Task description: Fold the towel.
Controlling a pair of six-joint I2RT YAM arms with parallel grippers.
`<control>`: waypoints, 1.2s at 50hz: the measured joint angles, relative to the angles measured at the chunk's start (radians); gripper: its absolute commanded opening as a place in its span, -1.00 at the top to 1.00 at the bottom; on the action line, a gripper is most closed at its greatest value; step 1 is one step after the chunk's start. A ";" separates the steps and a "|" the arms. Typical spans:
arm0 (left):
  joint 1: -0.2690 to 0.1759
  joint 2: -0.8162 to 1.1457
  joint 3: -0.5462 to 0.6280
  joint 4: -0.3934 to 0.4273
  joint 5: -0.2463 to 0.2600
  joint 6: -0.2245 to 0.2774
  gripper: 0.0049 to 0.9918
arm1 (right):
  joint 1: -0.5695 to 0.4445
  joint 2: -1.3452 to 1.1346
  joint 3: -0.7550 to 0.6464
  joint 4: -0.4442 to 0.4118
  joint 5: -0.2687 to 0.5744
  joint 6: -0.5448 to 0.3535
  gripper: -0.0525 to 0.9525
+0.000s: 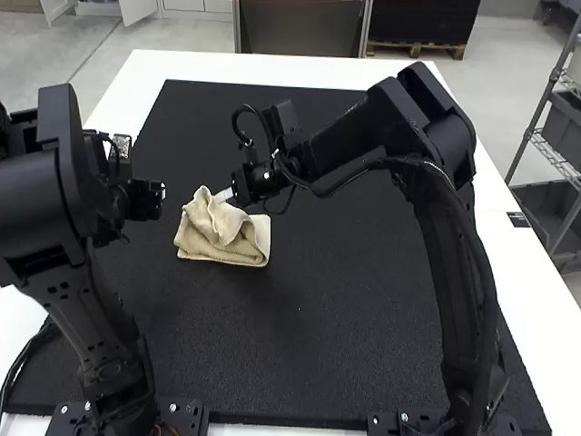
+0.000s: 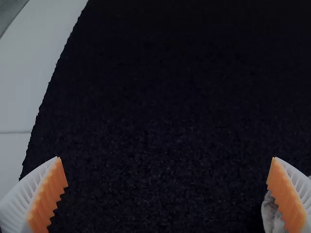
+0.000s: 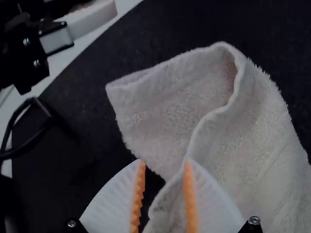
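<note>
The cream towel (image 1: 243,247) lies partly folded and bunched, with a raised, rumpled flap on top. My right gripper (image 1: 224,195) is at the towel's far side in the high view. In the right wrist view the right gripper (image 3: 164,162) is partly open, a rolled edge of the towel (image 3: 252,141) passing between its fingers. My left gripper (image 1: 162,193) stands apart from the towel, on its left in the high view. Its wrist view has the left gripper (image 2: 167,158) wide open over bare mat, a bit of towel (image 2: 268,213) beside one finger.
A black mat (image 1: 363,300) covers most of the white table (image 1: 209,65). The right arm reaches across the mat from the right. In the right wrist view, the left arm's gripper (image 3: 92,22) and a dark cable stand near the towel.
</note>
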 measured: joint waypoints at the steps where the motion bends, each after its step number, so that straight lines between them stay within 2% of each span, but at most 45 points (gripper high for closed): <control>1: 0.000 0.000 0.000 0.000 0.000 0.000 -0.95 | 0.000 0.000 -0.004 -0.008 0.002 -0.005 0.37; 7: 0.000 0.000 0.000 0.000 0.000 0.000 -0.95 | 0.000 0.000 -0.040 -0.048 0.017 -0.026 -0.03; 19: 0.000 0.000 0.000 -0.005 0.000 -0.004 -0.95 | 0.006 -0.022 -0.067 -0.081 0.060 -0.070 -0.29; 25: 0.000 0.000 0.000 -0.005 0.000 -0.005 -0.95 | 0.013 -0.050 -0.068 -0.081 0.067 -0.079 -0.29; 28: 0.000 0.000 0.000 -0.006 0.000 -0.005 -0.95 | 0.019 -0.059 -0.068 -0.080 0.068 -0.081 -0.37; 42: 0.000 0.000 0.000 -0.007 0.001 -0.008 -0.95 | 0.069 -0.060 -0.068 -0.082 0.069 -0.083 -0.40; 60: 0.000 0.000 0.000 -0.007 0.001 -0.009 -0.95 | 0.071 -0.061 -0.068 -0.081 0.094 -0.089 -0.52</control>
